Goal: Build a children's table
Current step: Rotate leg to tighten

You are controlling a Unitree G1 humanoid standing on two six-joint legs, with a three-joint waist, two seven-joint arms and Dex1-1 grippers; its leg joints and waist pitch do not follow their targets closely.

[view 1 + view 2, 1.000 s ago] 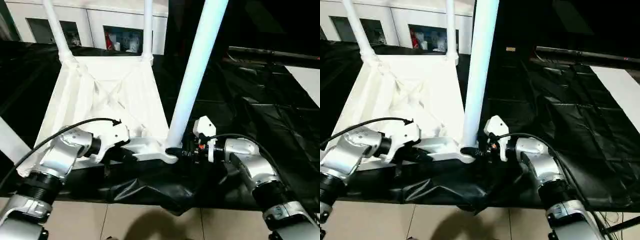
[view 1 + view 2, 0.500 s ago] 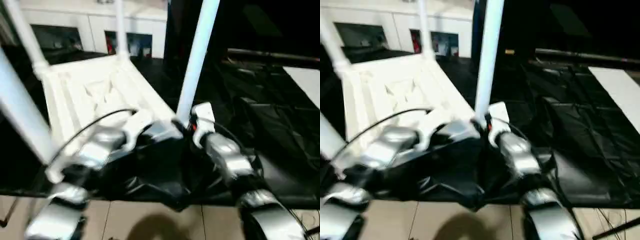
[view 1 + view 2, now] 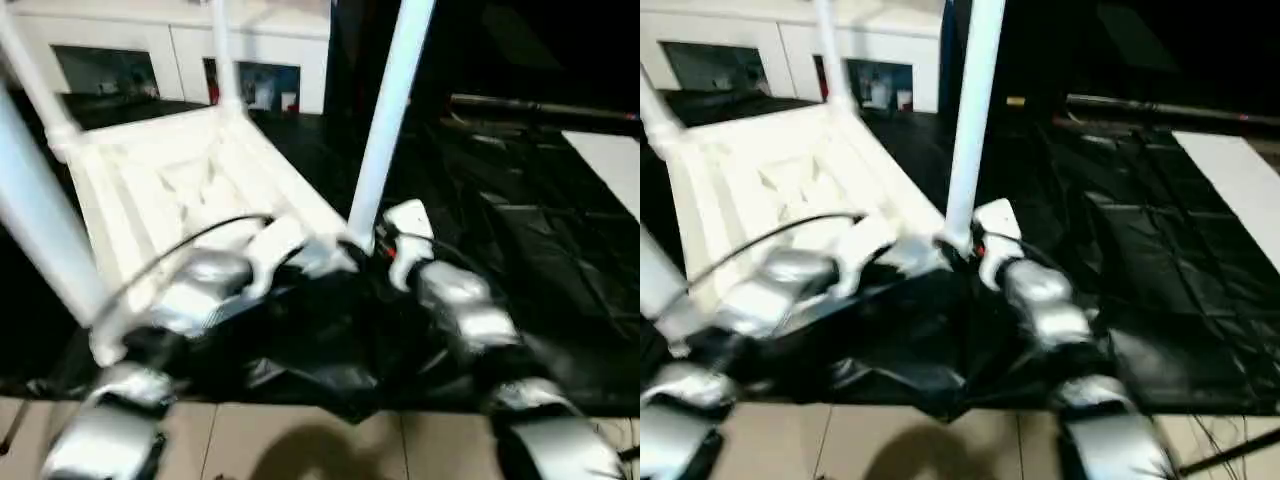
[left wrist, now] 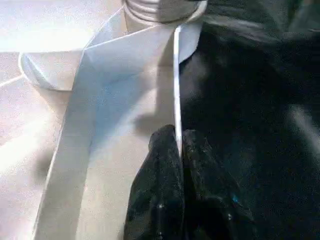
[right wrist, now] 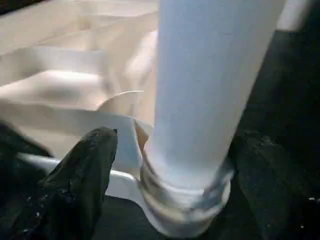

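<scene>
I saw the tabletop [image 3: 190, 180] lying underside up on the black sheet [image 3: 520, 230], my left gripper [image 4: 179, 150] pinching its near rim. My right gripper [image 5: 165, 150] stood spread around the near right leg [image 3: 390, 120], seated upright in its corner socket [image 5: 187, 200].

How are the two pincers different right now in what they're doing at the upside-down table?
The left pincer is shut on the thin edge of the tabletop; the right pincer stands open, its fingers on either side of the near leg at its socket. The left one grips flat plastic; the right one straddles a round tube. Both work at the tabletop's near edge.
</scene>
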